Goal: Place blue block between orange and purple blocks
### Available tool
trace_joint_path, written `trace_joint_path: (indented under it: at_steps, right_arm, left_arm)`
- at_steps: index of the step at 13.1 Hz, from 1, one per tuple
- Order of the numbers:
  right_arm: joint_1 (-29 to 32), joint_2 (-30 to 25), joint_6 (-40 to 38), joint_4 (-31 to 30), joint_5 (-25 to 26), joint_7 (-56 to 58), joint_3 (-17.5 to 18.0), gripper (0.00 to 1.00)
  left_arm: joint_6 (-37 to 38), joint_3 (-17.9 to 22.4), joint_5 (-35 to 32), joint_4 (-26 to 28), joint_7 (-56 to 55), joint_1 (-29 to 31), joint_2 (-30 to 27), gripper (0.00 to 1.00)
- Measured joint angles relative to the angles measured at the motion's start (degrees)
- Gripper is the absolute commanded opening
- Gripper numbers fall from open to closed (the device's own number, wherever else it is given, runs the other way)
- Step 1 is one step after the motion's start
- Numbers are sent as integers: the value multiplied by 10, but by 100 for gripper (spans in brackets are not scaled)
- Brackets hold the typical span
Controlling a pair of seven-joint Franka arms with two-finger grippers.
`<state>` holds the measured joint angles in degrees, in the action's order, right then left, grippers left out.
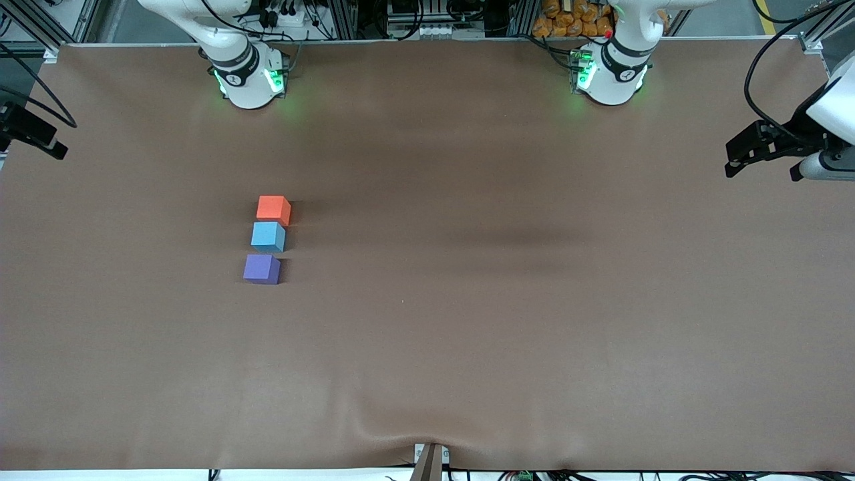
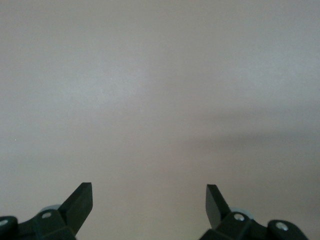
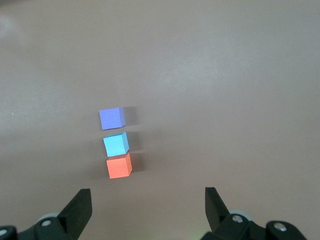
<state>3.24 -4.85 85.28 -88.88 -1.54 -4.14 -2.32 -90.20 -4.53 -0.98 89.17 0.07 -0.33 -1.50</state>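
The blue block sits on the table in a short row between the orange block and the purple block. The orange block is farthest from the front camera and the purple block nearest. The right wrist view shows the same row: orange, blue, purple. My right gripper is open and empty, high over the table, apart from the blocks. My left gripper is open and empty, raised at the left arm's end of the table; in the left wrist view it is over bare table.
The brown table cover has a wrinkle at the edge nearest the front camera, by a small clamp. The two arm bases stand at the farthest edge. A black part juts in at the right arm's end.
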Motion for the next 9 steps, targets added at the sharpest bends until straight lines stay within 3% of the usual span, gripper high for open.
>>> trace_joint_path:
  at_steps: [9]
  right_arm:
    - [-6, 0, 11, 2, 0, 0, 2, 100]
  left_arm:
    - [28, 0, 0, -13, 0, 0, 0, 100]
